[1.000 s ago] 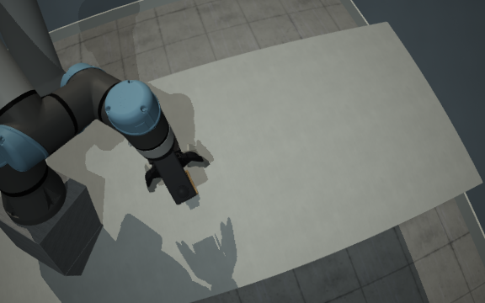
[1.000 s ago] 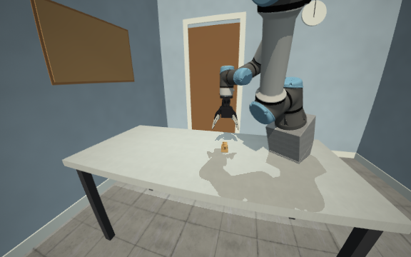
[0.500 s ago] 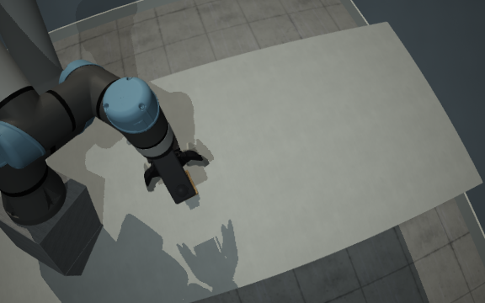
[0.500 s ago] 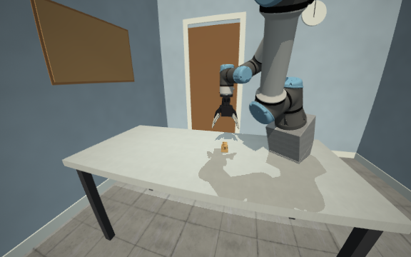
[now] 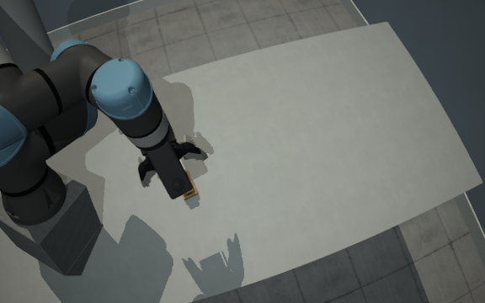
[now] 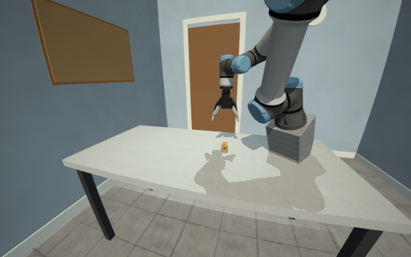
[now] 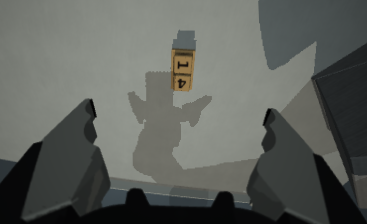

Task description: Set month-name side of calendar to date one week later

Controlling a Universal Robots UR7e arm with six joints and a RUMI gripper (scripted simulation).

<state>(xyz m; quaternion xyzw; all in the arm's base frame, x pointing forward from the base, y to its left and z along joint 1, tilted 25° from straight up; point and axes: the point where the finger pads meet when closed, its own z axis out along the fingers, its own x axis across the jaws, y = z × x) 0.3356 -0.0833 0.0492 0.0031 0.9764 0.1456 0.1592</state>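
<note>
The small wooden calendar (image 5: 195, 192) (image 6: 225, 150) stands on the table. In the wrist view its two cubes sit end to end in the tray: the far cube (image 7: 183, 63) shows a 1 on its upward face, the near cube (image 7: 182, 83) a 4, both digits turned sideways in this view. The month's name and the side digits are hidden or too small to read. My gripper (image 5: 174, 171) (image 6: 225, 120) (image 7: 181, 105) is wide open and empty, high above the table. The calendar lies beyond the fingertips in the wrist view, and the gripper body partly covers it in the top view.
The table (image 5: 310, 126) (image 6: 127, 157) carries the arm's grey base block (image 5: 71, 227) (image 6: 291, 143) (image 7: 351, 107), which stands to the right in the wrist view. Shadows of the arm and gripper fall beside the calendar.
</note>
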